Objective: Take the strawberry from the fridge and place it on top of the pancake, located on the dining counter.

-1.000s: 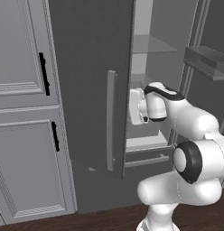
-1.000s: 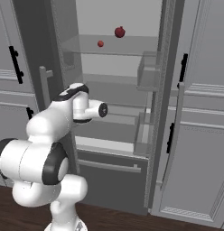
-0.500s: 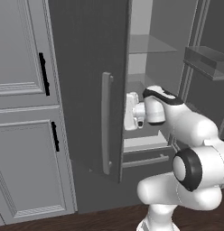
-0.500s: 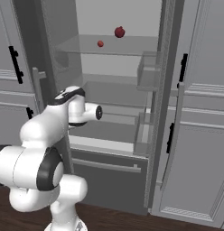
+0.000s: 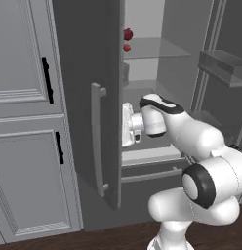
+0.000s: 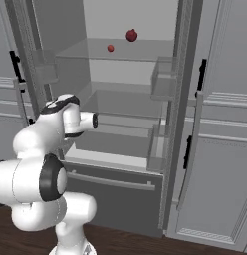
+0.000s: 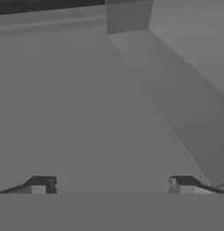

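The fridge (image 5: 84, 73) stands with both doors open. On its upper glass shelf lies the tiny red strawberry (image 5: 127, 48) (image 6: 110, 48), just below and beside a larger maroon fruit (image 5: 128, 33) (image 6: 131, 35). My gripper (image 5: 126, 126) is well below that shelf, at mid height, turned left against the inner face of the left door. In the hand view the gripper (image 7: 111, 185) is open, its tips wide apart with nothing between them, facing a flat grey door surface. The pancake and the dining counter are out of view.
Light-grey panelled cabinets with black handles (image 5: 46, 80) (image 6: 201, 77) flank the fridge on both sides. The right door (image 6: 176, 99) stands edge-on with bins (image 6: 163, 84) on its inner side. A bottom drawer (image 6: 113, 182) runs below the shelves, above a dark wooden floor (image 6: 145, 244).
The left fridge door has swung wider open to the left, and my hand has moved left along with it. The fruits on the shelf have come into the left base view.
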